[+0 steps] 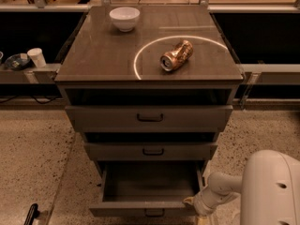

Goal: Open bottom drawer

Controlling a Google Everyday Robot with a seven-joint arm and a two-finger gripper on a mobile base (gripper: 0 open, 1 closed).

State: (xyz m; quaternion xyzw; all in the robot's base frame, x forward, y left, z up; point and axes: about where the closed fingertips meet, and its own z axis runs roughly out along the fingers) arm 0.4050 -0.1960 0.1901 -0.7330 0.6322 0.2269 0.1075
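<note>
Speckled floor (37, 163); bottom drawer (140, 208) stands open, tool (191, 202) at right front corner.

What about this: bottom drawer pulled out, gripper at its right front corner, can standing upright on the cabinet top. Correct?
Not quite. In the camera view the can lies on its side on the cabinet top, not upright. The bottom drawer is pulled out, with the gripper at its right front corner.
</note>
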